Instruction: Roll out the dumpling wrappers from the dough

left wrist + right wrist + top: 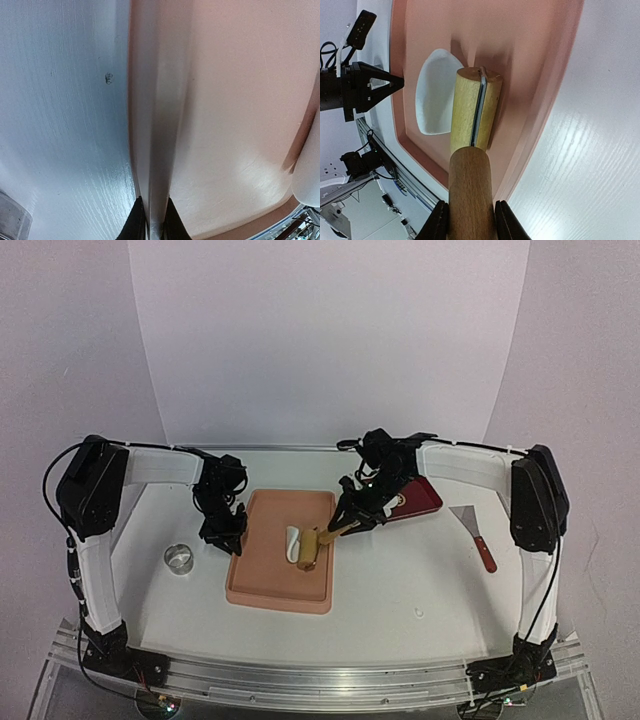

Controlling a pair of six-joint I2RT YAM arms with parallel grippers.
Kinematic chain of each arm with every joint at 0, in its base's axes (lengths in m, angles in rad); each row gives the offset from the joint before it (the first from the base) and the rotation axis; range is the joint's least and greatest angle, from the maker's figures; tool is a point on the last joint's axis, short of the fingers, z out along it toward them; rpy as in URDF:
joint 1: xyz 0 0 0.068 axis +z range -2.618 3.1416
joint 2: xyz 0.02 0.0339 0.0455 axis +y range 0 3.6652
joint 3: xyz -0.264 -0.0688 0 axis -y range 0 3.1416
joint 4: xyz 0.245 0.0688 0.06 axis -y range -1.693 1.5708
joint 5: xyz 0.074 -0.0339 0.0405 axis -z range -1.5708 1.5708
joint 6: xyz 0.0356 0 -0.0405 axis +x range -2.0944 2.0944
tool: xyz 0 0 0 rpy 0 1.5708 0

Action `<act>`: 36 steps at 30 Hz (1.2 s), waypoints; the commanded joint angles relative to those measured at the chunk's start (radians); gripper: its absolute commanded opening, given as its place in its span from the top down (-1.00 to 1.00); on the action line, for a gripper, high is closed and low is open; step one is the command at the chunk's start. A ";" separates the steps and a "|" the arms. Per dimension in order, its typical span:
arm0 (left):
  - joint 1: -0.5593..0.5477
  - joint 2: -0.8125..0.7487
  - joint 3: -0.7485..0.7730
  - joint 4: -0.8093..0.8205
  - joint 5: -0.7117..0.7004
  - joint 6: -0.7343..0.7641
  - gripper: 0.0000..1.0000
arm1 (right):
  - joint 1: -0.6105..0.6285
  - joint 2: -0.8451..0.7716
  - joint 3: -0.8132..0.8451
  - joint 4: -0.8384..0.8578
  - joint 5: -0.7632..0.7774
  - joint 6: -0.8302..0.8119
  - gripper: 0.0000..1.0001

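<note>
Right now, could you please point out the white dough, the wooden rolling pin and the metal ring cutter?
Flat white dough piece (432,95), right wrist view, middle of its exposed sheet.
Light wooden rolling pin (462,110), right wrist view, on the roller barrel.
Round metal ring cutter (180,568), top external view, its near wall.

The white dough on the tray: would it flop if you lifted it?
Probably floppy: the dough lies thin and flat, touching the wooden roller. It looks soft, so it might stretch or tear. It likely clings to the pink tray rather than sliding.
</note>
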 commanded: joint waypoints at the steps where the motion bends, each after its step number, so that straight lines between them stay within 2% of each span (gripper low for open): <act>1: 0.004 0.144 -0.106 0.104 -0.084 0.015 0.99 | -0.011 0.236 -0.056 -0.407 0.451 -0.003 1.00; 7: 0.003 0.132 -0.107 0.105 -0.070 0.018 0.99 | 0.002 0.252 0.087 -0.456 0.454 0.006 1.00; 15: -0.001 0.094 -0.096 0.088 0.026 -0.036 1.00 | 0.003 0.147 0.301 -0.632 0.566 0.022 1.00; 22: -0.014 0.036 -0.096 0.058 0.037 -0.085 0.97 | 0.033 0.048 0.428 -0.642 0.439 0.139 1.00; 26: -0.020 -0.003 -0.050 -0.003 0.015 -0.092 0.74 | 0.111 0.041 0.533 -0.645 0.438 0.219 1.00; 27: -0.019 -0.021 -0.023 -0.032 -0.002 -0.089 0.54 | 0.137 0.033 0.547 -0.648 0.455 0.249 1.00; 31: -0.019 -0.035 0.065 -0.105 -0.036 -0.053 0.20 | 0.175 -0.017 0.537 -0.641 0.522 0.326 1.00; 33: -0.018 -0.026 0.111 -0.139 -0.073 -0.028 0.07 | 0.183 -0.052 0.522 -0.636 0.543 0.358 1.00; 36: -0.011 0.002 0.175 -0.167 -0.112 0.008 0.02 | 0.193 -0.101 0.512 -0.596 0.540 0.403 1.00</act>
